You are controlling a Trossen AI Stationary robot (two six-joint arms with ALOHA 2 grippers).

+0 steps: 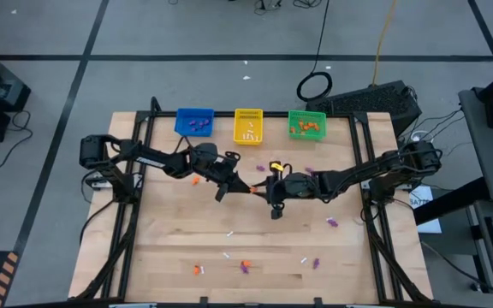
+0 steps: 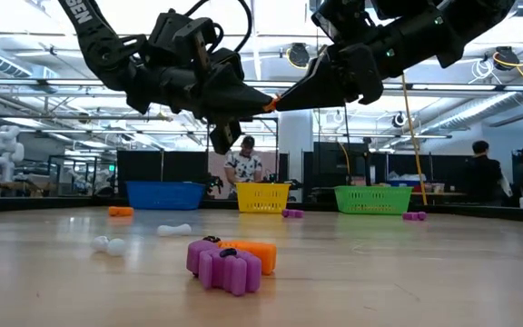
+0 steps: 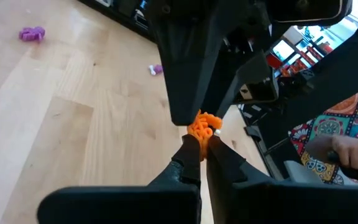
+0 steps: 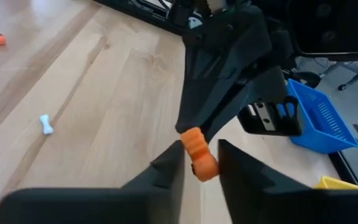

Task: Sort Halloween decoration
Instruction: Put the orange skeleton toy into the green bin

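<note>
Both grippers meet in mid-air above the table's middle. A small orange trinket (image 1: 253, 189) (image 2: 269, 103) sits between their tips. My left gripper (image 3: 202, 146) (image 1: 245, 186) comes from the table's left and is shut on it. My right gripper (image 4: 199, 165) (image 1: 264, 190) comes from the right and is open, one finger on either side of the orange trinket (image 4: 197, 152); whether a finger touches it, I cannot tell. Other orange, purple and white trinkets lie on the table, such as a purple one (image 1: 330, 222) and a white one (image 4: 45, 124). My left gripper pinches the orange trinket (image 3: 202, 129) between its two fingertips (image 3: 190, 149). The fingers come roughly level from the table's left. The trinket is lifted clear of the table and sticks out past the fingertips toward my right gripper.
Blue basket (image 1: 194, 122), yellow basket (image 1: 248, 126) and green basket (image 1: 306, 125) stand in a row at the far edge. Several trinkets lie near the near edge (image 1: 245, 266), and a purple and orange pair (image 2: 230, 263) lies close to the low camera. People stand beyond the table.
</note>
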